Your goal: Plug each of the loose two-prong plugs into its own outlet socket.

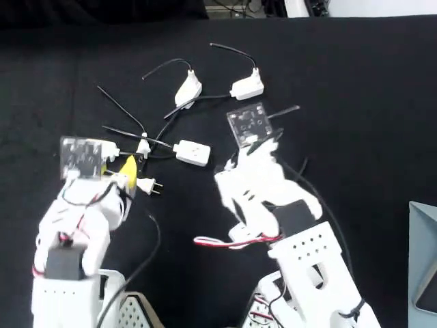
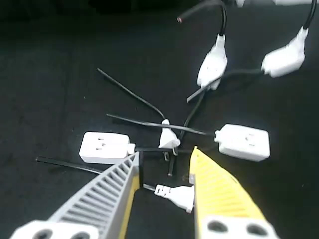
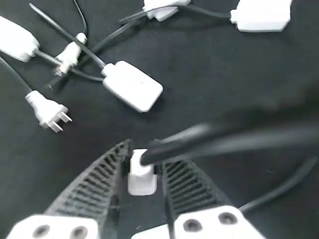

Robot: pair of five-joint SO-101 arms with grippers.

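The right gripper (image 3: 143, 158) is clamped on a plug (image 3: 142, 183); the left gripper (image 2: 164, 158) is parted around the light, stiff loose plug (image 2: 174, 195), best pinched by its body, eight o'clock of a socket (image 1: 191, 152).

A white two-prong plug (image 1: 147, 184) on a black cord lies flat on the black table (image 1: 355, 102). Just beyond it, a smaller white plug (image 2: 168, 139) lies between a slots-up white socket (image 2: 104, 148) and a second socket (image 1: 192, 152). Farther back lie one white cord end (image 1: 188, 89) and another cord end (image 1: 247, 87). A held plug (image 3: 141, 180) sits pinched in the right gripper (image 3: 143, 154).
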